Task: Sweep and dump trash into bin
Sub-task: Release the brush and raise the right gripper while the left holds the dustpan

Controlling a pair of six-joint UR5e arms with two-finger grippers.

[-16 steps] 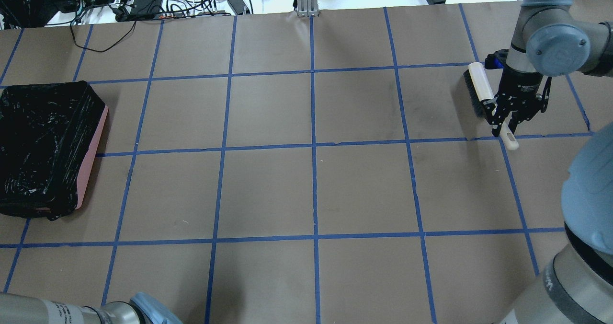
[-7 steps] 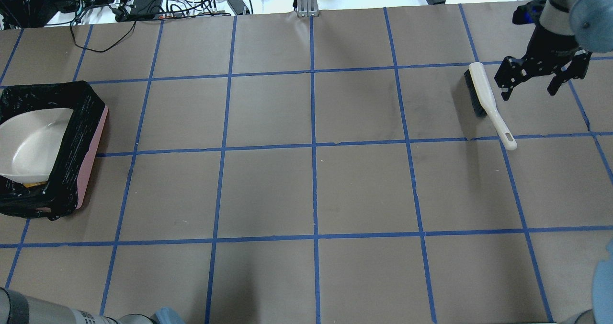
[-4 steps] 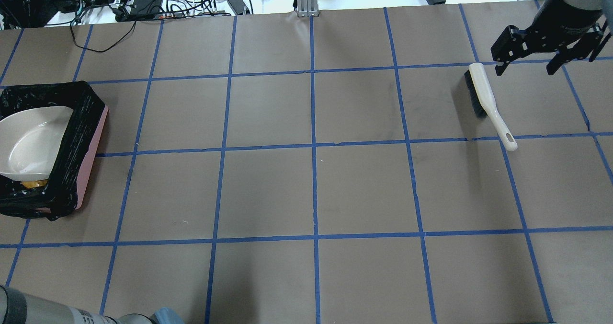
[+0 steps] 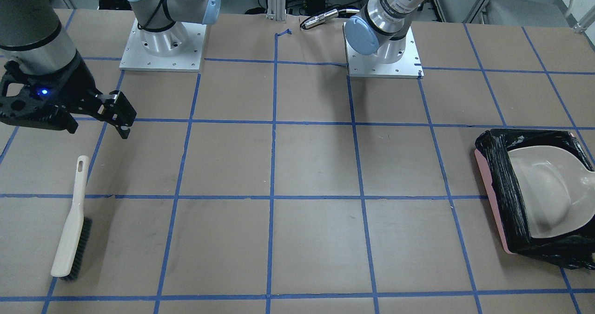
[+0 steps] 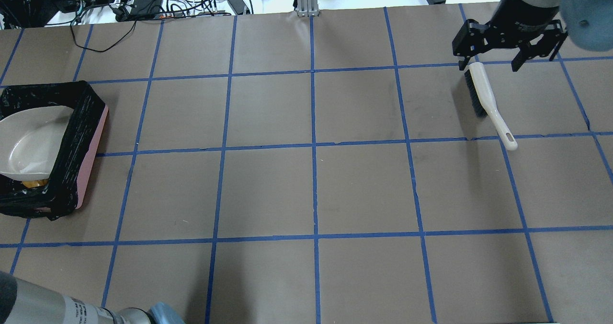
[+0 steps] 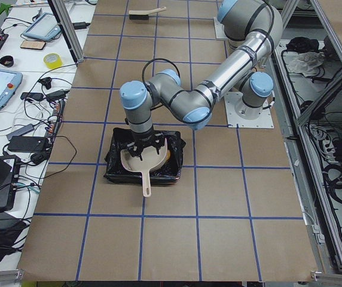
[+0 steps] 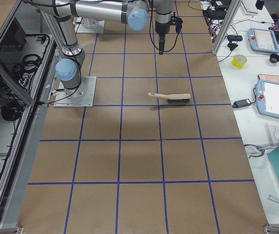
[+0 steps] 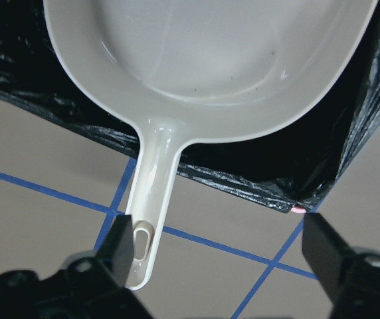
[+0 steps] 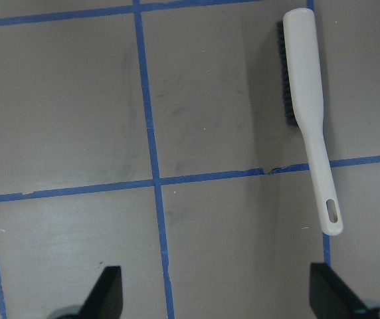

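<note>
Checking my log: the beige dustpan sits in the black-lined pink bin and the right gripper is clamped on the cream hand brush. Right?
No: the right gripper is open and empty, clear of the cream hand brush, which lies free on the table, as the overhead exterior view shows. The beige dustpan does sit in the black-lined pink bin.

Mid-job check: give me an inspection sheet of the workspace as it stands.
Surface: brown paper with blue tape grid.
Job's things: dustpan rests in the bin, handle over its rim; an orange trash piece shows beneath it; brush lies flat on the table.
Clutter: nothing seen.
Grippers: left gripper open at the dustpan handle; right gripper open, clear of the brush.
Cables: one black cable loops onto the far edge.
Surroundings: tablets and tape roll on a side bench.
</note>
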